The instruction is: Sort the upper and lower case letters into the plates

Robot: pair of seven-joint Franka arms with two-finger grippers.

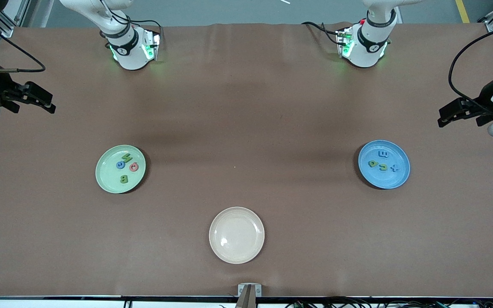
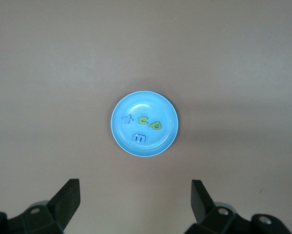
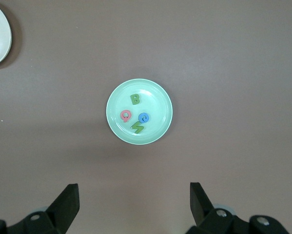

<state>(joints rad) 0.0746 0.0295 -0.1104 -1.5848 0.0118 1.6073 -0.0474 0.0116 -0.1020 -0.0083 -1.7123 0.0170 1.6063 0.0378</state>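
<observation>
Desk (image 1: 246, 111): wide flat surface covered in plain brown cloth. Three round shallow plates are carried directly on it, well apart. A pale mint green plate (image 1: 120, 169) is placed toward the right arm's end. A blue plate (image 1: 384, 164) is placed toward the left arm's end. A cream-beige plate (image 1: 236, 235) is set between them, nearer to the front camera. Two white robot bases are mounted along the edge farthest from that camera.

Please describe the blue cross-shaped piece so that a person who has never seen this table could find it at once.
Start at the round blue plate toward the left arm's end of the brown table. Four small flat toy letters lie in it. The blue cross-shaped piece ends a row with two green letters; it alone is a plus sign, and nearly matches the plate's colour.
</observation>
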